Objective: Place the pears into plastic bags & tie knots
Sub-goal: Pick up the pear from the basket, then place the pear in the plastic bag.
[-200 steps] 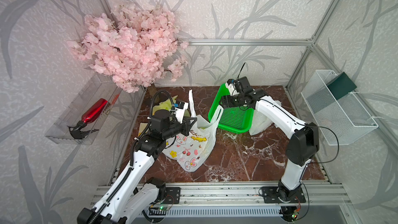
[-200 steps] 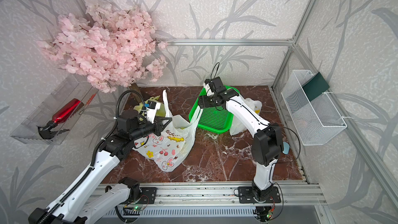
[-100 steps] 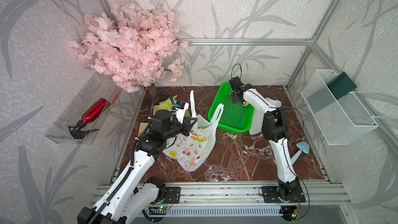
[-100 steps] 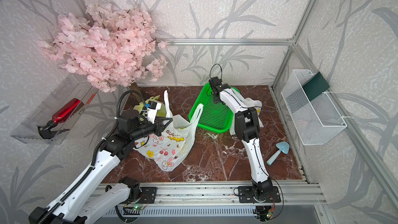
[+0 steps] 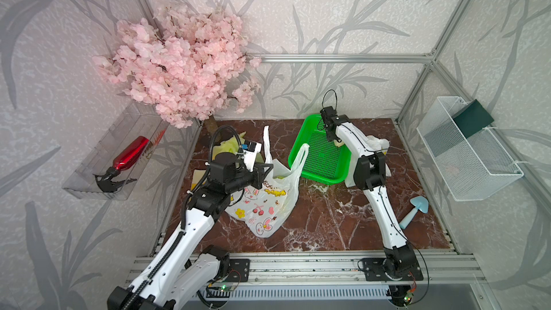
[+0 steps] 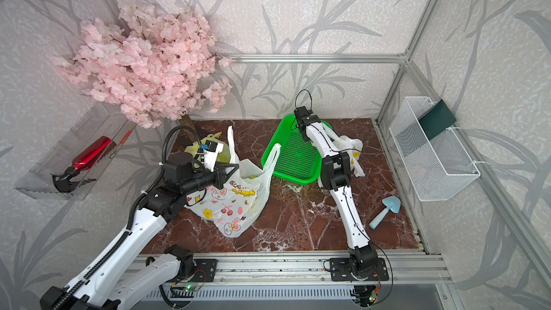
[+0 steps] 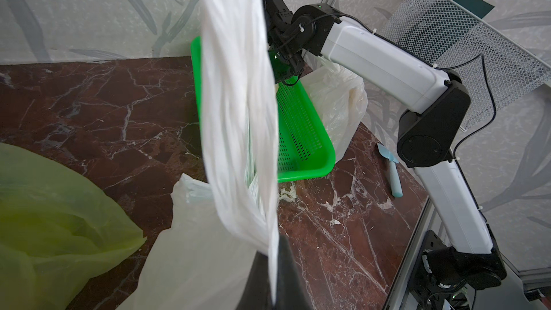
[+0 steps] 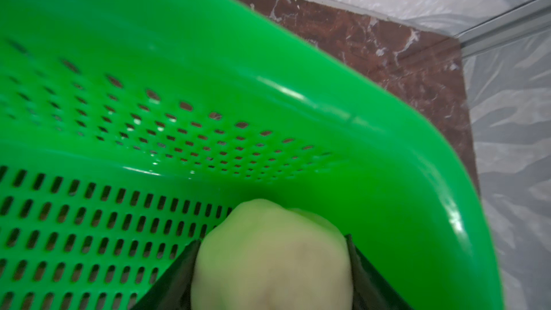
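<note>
The left gripper (image 5: 269,170) clamps the white bag (image 5: 268,204) while the right gripper (image 8: 272,244) brackets a pear (image 8: 271,266) in the basket (image 8: 298,84), hold unconfirmed; lifting looks next.

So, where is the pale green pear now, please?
In the right wrist view the pear lies between the jaws of the right gripper, by a far corner of the green basket.

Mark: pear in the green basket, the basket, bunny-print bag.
pear (image 8: 271,257): right wrist view, pale rounded face.
green basket (image 5: 321,156): a top view, bare perforated floor.
bunny bag (image 5: 262,206): a top view, printed side.
</note>
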Motion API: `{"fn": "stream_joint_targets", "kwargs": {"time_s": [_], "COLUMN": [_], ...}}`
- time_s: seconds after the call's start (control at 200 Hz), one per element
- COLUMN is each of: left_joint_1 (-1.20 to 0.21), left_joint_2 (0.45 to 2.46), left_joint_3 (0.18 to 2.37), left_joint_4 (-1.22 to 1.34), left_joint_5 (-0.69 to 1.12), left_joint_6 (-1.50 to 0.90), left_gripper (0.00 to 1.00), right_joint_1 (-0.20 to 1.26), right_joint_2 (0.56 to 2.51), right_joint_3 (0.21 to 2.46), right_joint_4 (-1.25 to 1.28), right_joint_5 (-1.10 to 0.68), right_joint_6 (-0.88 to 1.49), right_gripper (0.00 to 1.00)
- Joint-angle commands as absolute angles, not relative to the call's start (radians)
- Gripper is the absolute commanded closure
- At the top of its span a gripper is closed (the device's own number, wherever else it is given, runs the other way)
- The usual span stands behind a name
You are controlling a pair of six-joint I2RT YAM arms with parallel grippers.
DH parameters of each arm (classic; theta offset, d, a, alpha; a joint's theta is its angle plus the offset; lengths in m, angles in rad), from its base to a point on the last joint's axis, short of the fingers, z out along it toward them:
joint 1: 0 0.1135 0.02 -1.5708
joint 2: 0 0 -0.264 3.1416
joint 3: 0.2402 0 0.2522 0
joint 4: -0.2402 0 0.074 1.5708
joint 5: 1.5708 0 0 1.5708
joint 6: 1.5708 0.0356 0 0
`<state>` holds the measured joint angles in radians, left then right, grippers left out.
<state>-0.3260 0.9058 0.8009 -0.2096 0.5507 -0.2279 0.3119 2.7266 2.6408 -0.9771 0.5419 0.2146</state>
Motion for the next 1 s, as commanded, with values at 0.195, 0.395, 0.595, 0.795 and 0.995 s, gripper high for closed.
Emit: {"fn": "stream_joint_targets", "kwargs": {"time_s": [0.195, 0.395, 0.595, 0.795, 0.995], "left_joint_1": [-0.328, -0.327, -0.325, -0.323, -0.324], "left_joint_2": [0.903, 0.899, 0.894, 0.902, 0.897], "left_joint_3": [0.808, 0.815, 0.818, 0.828, 0.837], "left_joint_4": [-0.202, -0.211, -0.232, -0.231, -0.232], "left_joint_5": [0.541, 0.533, 0.521, 0.532, 0.548], "left_joint_6": [-0.218, -0.2, -0.183, -0.18, -0.191], "left_gripper": [1.0, 1.0, 1.0, 1.0, 1.0], "right_joint_1": [0.372, 0.485, 0.569, 0.621, 0.698], "right_joint_2": [2.516, 2.199, 1.82, 1.679, 1.907], "right_joint_3": [2.514, 2.174, 1.676, 1.461, 1.659], "right_joint_4": [-1.035, -0.879, -0.559, -0.401, -0.509], "right_joint_5": [0.353, 0.158, -0.207, -0.61, -0.789], "right_joint_6": [0.203, 0.178, 0.156, 0.266, 0.28], "right_gripper": [0.57, 0.6, 0.63, 0.69, 0.68]}}
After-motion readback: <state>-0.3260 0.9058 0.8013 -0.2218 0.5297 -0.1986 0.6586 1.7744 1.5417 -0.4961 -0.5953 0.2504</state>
